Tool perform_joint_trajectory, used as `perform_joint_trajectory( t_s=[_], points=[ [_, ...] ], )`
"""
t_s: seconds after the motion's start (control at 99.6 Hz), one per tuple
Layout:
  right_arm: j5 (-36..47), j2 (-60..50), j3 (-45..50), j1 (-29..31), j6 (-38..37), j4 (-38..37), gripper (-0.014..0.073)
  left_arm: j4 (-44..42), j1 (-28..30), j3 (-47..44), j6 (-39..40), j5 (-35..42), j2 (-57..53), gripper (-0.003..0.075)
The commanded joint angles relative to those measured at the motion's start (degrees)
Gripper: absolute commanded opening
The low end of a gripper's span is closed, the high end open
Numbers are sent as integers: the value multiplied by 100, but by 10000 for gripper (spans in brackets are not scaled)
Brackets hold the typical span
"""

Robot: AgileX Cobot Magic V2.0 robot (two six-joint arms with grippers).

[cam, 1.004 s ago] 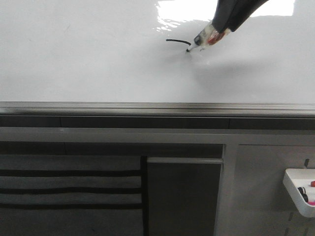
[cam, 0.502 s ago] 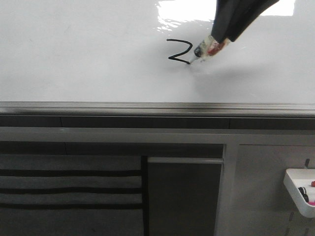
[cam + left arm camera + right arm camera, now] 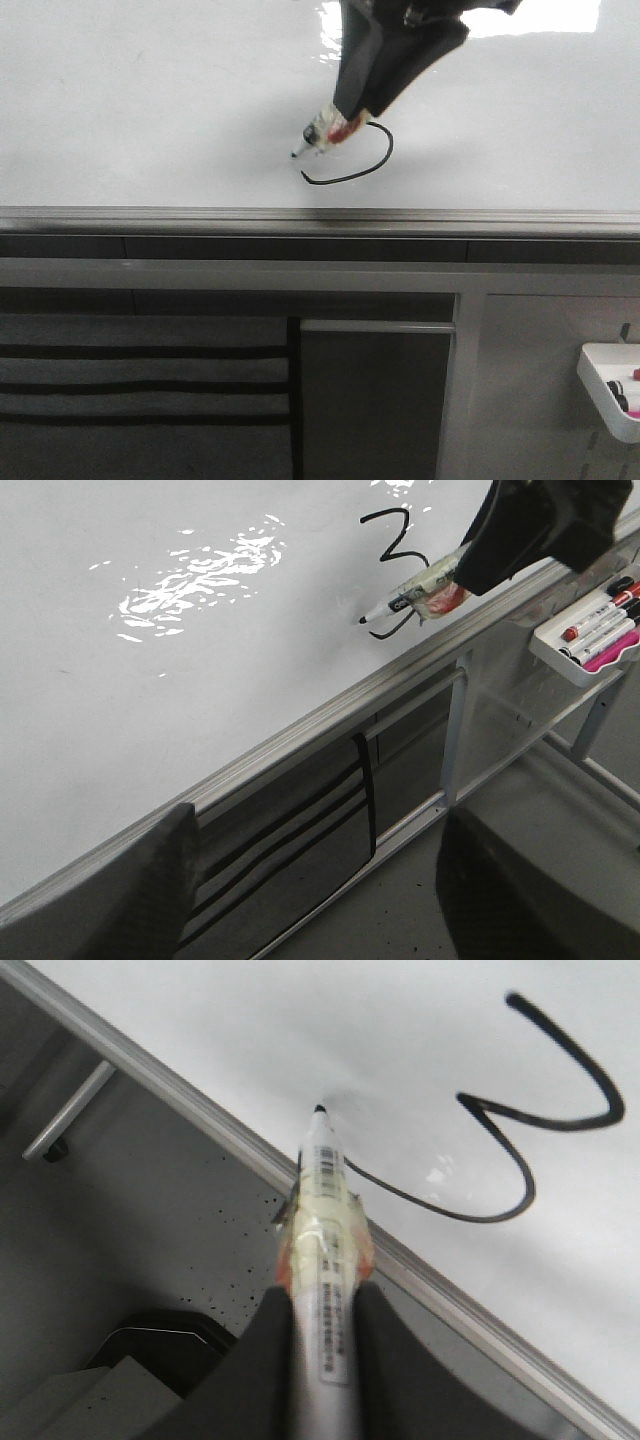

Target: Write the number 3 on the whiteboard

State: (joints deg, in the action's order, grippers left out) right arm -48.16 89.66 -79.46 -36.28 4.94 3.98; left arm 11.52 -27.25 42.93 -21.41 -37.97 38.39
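Note:
The whiteboard (image 3: 150,100) fills the far half of the front view. My right gripper (image 3: 352,105) is shut on a taped marker (image 3: 322,138) that points down and left. The lower curve and long tail of the number 3 (image 3: 387,155) show below it; the arm hides the upper part. In the right wrist view the marker (image 3: 325,1220) sits between my fingers, its tip close to the tail of the number 3 (image 3: 528,1185). Contact with the whiteboard (image 3: 400,1020) cannot be told. The left wrist view shows the number 3 (image 3: 385,552) with the marker covering part of its lower curve. My left gripper (image 3: 320,815) hangs open and holds nothing.
A grey metal edge (image 3: 300,220) runs along the board's near side, with a dark frame and panels below it. A small white tray (image 3: 600,385) with spare markers hangs at the lower right, its rim also seen in the left wrist view (image 3: 550,645).
The right gripper has swept the marker down and to the left. The mark has grown from a short stroke, through a zigzag, into a 3 with a lower curve and tail.

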Motion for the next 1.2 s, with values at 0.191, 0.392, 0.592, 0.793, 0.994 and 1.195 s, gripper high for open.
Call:
perform_joint_trajectory(
  t_s=[0.191, 0.392, 0.592, 0.793, 0.994, 1.195],
  points=[
    [-451, -1736, 139, -781, 1263, -27, -6, 237, 18, 155, -133, 370, 87, 464],
    [-429, -2427, 831, -941, 2213, -75, -6, 978, -352, 565, -1867, -20, 690, 464],
    [-364, -2522, 986, -945, 3024, -85, -6, 1316, -1359, 1169, -2947, -6, 2020, 464],
    [-268, -2522, 986, -945, 3024, -85, -6, 1316, -1914, 1731, -3273, 278, 3001, 464],
    [-303, -2522, 986, -945, 3024, -85, -6, 1328, -2033, 2192, -3286, 358, 3509, 463],
    [-303, -2511, 986, -945, 3024, -85, -6, 1342, -2199, 2244, -3429, 401, 3562, 368]
  ],
)
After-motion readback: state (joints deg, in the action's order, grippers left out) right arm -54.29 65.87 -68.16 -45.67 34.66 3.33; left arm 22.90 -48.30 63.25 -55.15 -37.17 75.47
